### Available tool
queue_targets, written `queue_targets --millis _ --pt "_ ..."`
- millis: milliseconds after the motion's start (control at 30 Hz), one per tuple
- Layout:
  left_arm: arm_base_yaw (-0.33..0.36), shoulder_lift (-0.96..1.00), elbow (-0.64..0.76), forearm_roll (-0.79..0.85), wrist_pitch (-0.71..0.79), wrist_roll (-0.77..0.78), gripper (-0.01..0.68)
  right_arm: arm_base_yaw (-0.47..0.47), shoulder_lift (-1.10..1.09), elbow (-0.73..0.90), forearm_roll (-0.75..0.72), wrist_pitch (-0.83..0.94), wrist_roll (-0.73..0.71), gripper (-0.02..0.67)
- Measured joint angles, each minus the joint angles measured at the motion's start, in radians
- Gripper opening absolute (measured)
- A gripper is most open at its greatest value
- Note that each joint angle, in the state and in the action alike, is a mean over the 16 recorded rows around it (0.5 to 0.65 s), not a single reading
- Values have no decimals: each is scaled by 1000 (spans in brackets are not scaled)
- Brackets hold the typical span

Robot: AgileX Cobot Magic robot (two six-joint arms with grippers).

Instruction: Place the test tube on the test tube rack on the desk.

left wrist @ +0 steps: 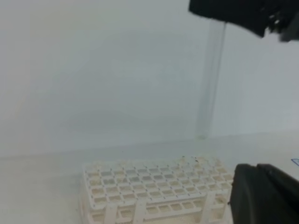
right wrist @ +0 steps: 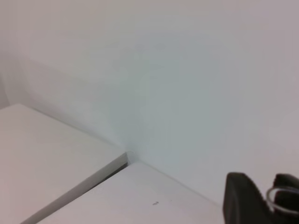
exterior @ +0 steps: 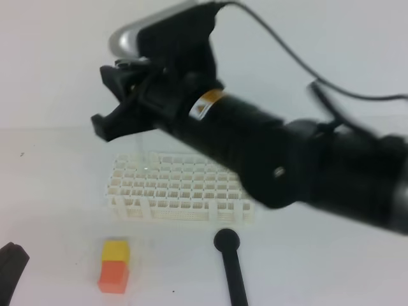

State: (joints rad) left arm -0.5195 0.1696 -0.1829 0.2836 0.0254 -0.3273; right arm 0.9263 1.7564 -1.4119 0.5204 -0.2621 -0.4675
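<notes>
The right gripper (exterior: 121, 105) hangs above the far left part of the test tube rack (exterior: 178, 188), which stands near the middle of the desk (exterior: 57, 191). Its fingers are only a little apart, and they pinch the test tube (left wrist: 210, 79). In the left wrist view the tube shows as a thin, faint, almost upright line that comes down from the dark gripper at the top edge. Its lower end is still well above the rack, so it has not entered any hole. In the high view the tube is too clear to make out.

The left gripper (exterior: 9, 264) rests at the near left edge of the desk. Its fingers are pressed together and hold nothing.

Near the front edge of the desk lie a small yellow-and-orange block (exterior: 115, 266) and a black rod with a round knob (exterior: 231, 264); both are apart from the rack.

I judge that the pick-up and the carrying are done. What remains is to bring the tube straight over one hole, lower it in, and open the fingers.
</notes>
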Motion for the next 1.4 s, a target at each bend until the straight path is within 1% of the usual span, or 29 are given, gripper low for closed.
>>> queue_targets --millis 233,400,667,833,1400 --pt "0 0 0 0 0 0 -1 38 167 -29 -70 -220 48 117" --pt "0 0 0 0 1 0 -1 49 275 -92 -104 -296 65 117" --pt "0 0 0 0 2 0 -1 52 417 -228 -121 -316 81 117" --pt "0 0 0 0 2 0 -1 52 477 -282 -121 -324 81 117" --pt "0 0 0 0 0 0 -1 46 548 -305 -128 -375 81 117"
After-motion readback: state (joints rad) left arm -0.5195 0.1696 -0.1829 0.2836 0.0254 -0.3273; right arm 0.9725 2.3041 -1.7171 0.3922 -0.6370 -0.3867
